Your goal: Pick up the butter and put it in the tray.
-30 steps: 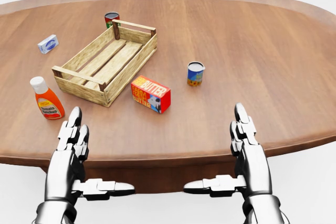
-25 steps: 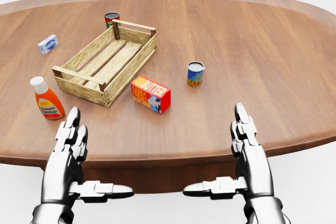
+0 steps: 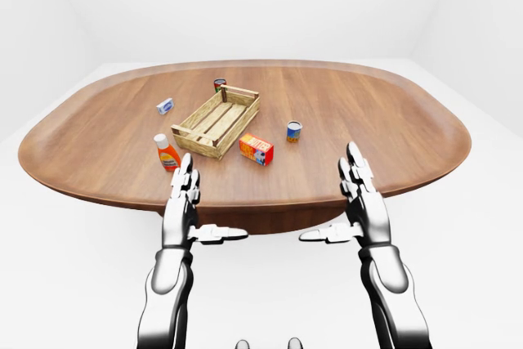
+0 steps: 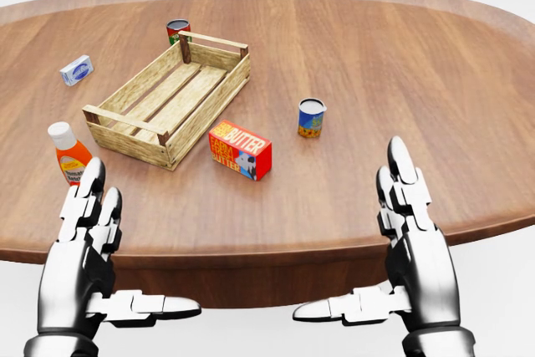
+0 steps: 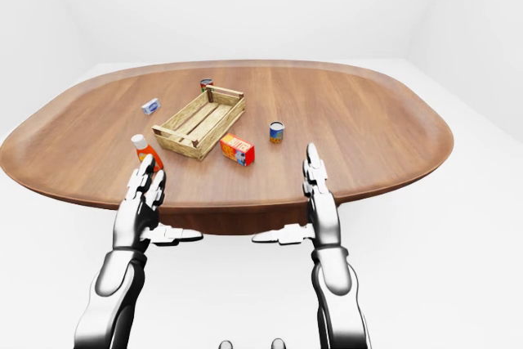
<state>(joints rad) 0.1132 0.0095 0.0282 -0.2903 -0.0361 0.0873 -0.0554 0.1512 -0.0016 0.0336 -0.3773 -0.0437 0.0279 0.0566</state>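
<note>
Head view: the wooden tray (image 4: 171,99) holds nothing; the butter (image 4: 240,150) lies just beside it on the worktop (image 4: 401,73). Left hand (image 4: 84,244) and right hand (image 4: 414,236) hover spread apart, touching nothing.

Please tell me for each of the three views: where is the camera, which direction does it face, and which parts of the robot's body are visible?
Head view: on the head, looking down at the table; both hands, left hand, right hand.
Left-eye view: on the head, wider, facing the whole table; hands and forearms.
Right-eye view: nearly the same picture, shifted sideways.
All share the butter and tray.
</note>
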